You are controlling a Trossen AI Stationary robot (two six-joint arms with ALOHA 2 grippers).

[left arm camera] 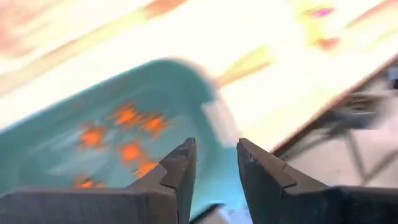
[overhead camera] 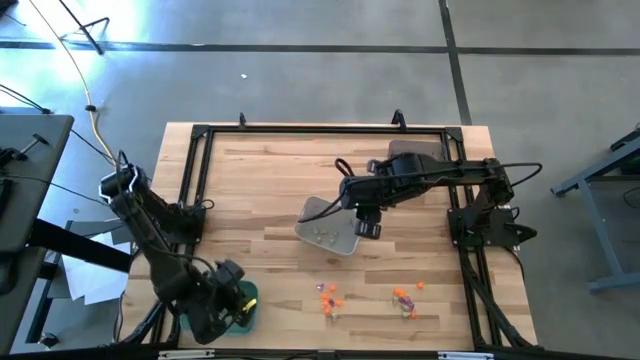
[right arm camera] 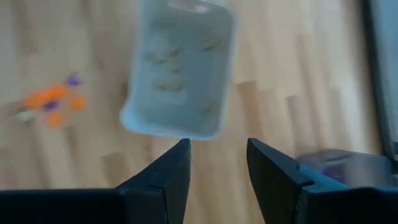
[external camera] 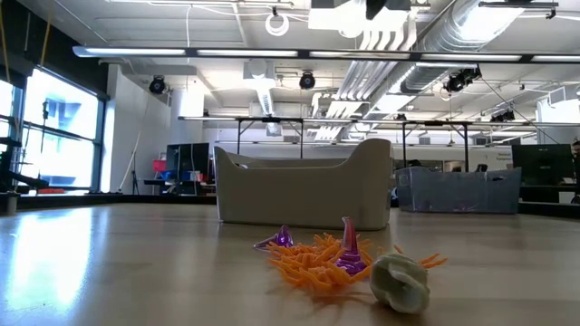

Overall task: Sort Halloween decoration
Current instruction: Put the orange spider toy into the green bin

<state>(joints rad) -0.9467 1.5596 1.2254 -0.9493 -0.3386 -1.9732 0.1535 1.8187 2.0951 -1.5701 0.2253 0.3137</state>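
Your left tool [left arm camera: 214,168] hung part-open and apparently empty over the teal plastic tray [left arm camera: 124,106]; remaining orange and purple Halloween trinkets [overhead camera: 330,298] lay rightward on the wooden surface [overhead camera: 270,190], nearer your open, empty right tool [right arm camera: 217,165].

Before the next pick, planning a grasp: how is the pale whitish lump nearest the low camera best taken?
Grip the pale rounded lump across its middle, coming from above, minding the orange spiky pile it lies against.
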